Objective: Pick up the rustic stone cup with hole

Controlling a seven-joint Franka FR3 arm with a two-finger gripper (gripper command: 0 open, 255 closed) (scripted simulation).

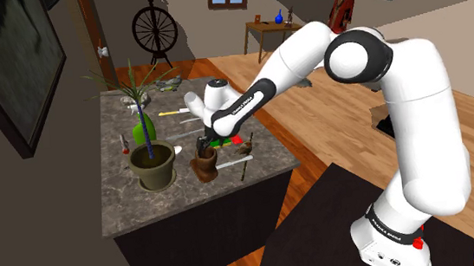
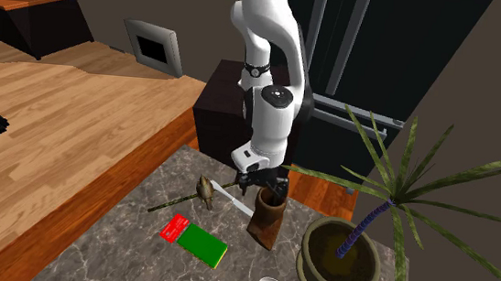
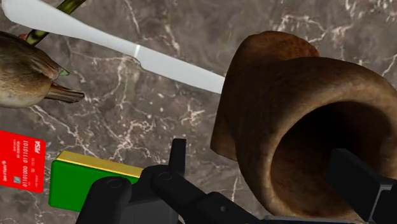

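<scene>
Brown cup (image 3: 280,95), one only — two black fingers (image 3: 357,184) spread astride rim: one inside, one outside.

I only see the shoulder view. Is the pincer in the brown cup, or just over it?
Observer: In the wrist view, one of the pincer's fingers is down inside the cup's mouth. The other is outside its wall, with a gap between it and the cup.
Operator: So it isn't squeezing yet! What's the red thing nearby?
Observer: A red card with white numbers printed on it, lying beside a green box.
Operator: Anything else by the cup?
Observer: A small brown bird figure, next to a white knife whose tip points at the cup.
</scene>
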